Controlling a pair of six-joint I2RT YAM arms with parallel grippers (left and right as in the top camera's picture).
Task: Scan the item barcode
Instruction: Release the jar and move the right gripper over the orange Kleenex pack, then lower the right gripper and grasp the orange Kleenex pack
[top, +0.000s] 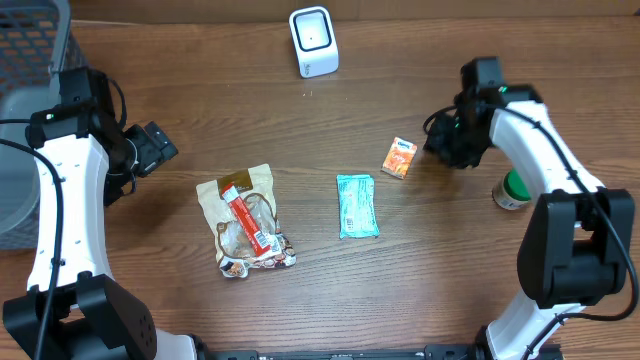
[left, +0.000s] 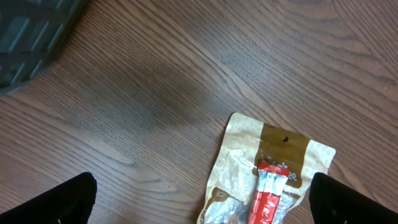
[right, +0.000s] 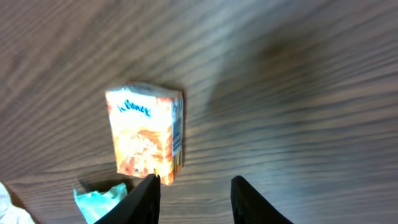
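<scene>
Nothing is scanned yet, by my reading: the orange tissue pack (top: 399, 157) lies on the table (top: 450, 280) right of centre, well apart from the white scanner (top: 313, 40) at the far edge. My right gripper (right: 196, 190) hovers just beside the pack, jaws parted and empty. The left gripper (left: 202, 202) gapes wide, holding nothing. Grasping and presenting are left.

I find the table (top: 300, 130) dark wood grain, smooth, with a low sheen. The box (right: 146, 134) is printed card, slightly glossy. The packet (top: 357, 206) is shiny plastic film. The pouch (left: 249, 149) is matt brown paper, creased; the sachet (left: 268, 193) on it is glossy. The scanner (top: 314, 41) is smooth white plastic.
</scene>
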